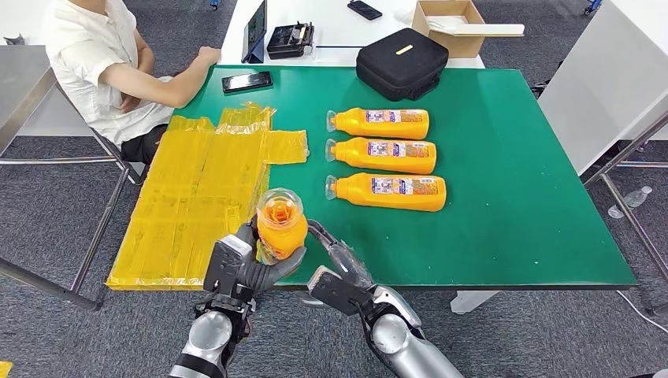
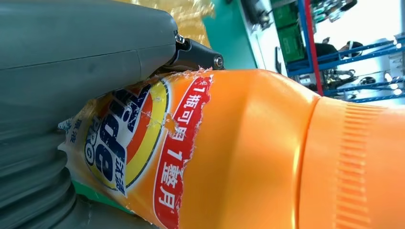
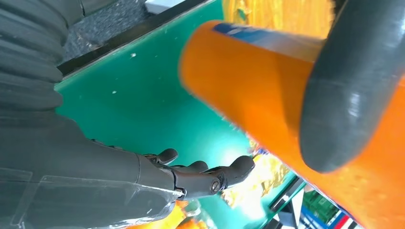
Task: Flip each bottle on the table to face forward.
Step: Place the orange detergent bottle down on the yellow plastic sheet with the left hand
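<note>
Head view: the left hand (image 1: 246, 268) grips an orange plastic detergent bottle with a clear cap (image 1: 281, 222), holding it upright above the near edge of the green-topped table (image 1: 512, 197), cap toward the camera. In the left wrist view the grey thumb lies across the bottle's torn red, blue and yellow label (image 2: 143, 143), and the ribbed orange cap end (image 2: 356, 162) points away from the wrist. The right hand (image 1: 340, 264) is just beside the bottle on its right; in the right wrist view its dark fingers (image 3: 210, 176) are stretched out and apart, holding nothing, while the bottle's orange body (image 3: 248, 90) hangs over the green surface with a grey finger of the left hand wrapped across it.

Farther out on the table three more orange bottles lie on their sides in a column, caps pointing left and label sides up: the nearest bottle (image 1: 390, 191), the middle bottle (image 1: 384, 155) and the farthest bottle (image 1: 380, 123). Left of them a wrinkled sheet of yellow plastic packaging (image 1: 197, 197) covers the table's left part. At the far edge sit a black zipped case (image 1: 402, 63) and a black phone (image 1: 246, 81). A person in a white shirt (image 1: 102, 63) sits at the far left corner, forearm resting on the table.
</note>
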Controlling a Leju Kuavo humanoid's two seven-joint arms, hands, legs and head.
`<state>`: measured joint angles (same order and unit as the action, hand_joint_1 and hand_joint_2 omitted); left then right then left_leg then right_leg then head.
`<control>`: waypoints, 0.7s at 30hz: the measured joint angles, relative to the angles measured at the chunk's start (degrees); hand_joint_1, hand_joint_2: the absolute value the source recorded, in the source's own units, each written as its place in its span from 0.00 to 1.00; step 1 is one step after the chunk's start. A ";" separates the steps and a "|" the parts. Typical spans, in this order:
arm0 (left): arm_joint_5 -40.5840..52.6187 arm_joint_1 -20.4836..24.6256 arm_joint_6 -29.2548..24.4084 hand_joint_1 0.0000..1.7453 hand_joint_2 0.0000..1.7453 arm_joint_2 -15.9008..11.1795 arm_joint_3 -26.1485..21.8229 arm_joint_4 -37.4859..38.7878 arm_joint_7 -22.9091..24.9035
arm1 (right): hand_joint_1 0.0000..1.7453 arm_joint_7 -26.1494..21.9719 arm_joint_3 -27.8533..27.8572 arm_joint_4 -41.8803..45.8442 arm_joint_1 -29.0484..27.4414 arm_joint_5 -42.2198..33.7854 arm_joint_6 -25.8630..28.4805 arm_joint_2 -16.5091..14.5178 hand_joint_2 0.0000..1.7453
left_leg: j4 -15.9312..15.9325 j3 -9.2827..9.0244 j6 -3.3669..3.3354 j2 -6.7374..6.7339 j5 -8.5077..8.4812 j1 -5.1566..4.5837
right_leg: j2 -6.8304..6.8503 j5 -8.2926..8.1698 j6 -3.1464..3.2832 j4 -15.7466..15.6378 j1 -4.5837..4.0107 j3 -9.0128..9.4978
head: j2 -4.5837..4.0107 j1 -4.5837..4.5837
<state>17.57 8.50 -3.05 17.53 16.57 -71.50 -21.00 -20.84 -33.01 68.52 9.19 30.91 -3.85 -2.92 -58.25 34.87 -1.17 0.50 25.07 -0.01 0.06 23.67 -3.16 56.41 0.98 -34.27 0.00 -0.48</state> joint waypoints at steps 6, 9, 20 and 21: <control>15.42 0.42 -5.40 1.00 1.00 0.00 -1.69 -3.82 2.31 | 0.00 -0.23 2.68 1.58 -2.28 1.69 0.59 -1.26 1.00 | 0.00 0.00 0.00 0.00 0.00 0.01 | 0.00 0.00 0.00 0.01 -0.01 0.00 | 0.00 0.00; 28.91 2.08 -9.77 1.00 1.00 -0.03 -2.73 -4.59 5.46 | 0.00 -0.90 3.82 1.75 -2.38 1.83 0.51 -2.10 1.00 | 0.00 0.01 0.00 0.00 -0.01 0.02 | 0.00 0.00 0.00 0.01 -0.01 0.00 | 0.00 -0.01; 49.65 10.03 -14.66 1.00 1.00 -0.07 -6.83 -0.28 11.08 | 0.00 -3.20 6.09 0.57 -0.10 0.50 -0.26 -4.11 1.00 | 0.00 -0.01 -0.01 0.01 -0.06 0.02 | 0.01 -0.03 0.00 0.04 -0.01 0.05 | 0.00 -0.02; 49.86 10.23 -14.70 1.00 1.00 -0.07 -6.97 -0.01 11.11 | 0.00 -3.25 6.11 0.49 -0.07 0.46 -0.28 -4.13 1.00 | 0.00 0.00 -0.01 0.01 -0.05 0.02 | 0.01 -0.03 0.00 0.04 -0.01 0.04 | 0.00 -0.03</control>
<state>67.43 18.73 -17.75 17.46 9.60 -71.51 -9.89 -24.09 -26.89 69.00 9.12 31.38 -4.13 -7.05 -58.26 34.87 -1.17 0.50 25.02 0.00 0.07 23.64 -3.17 56.45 0.98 -34.24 0.00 -0.50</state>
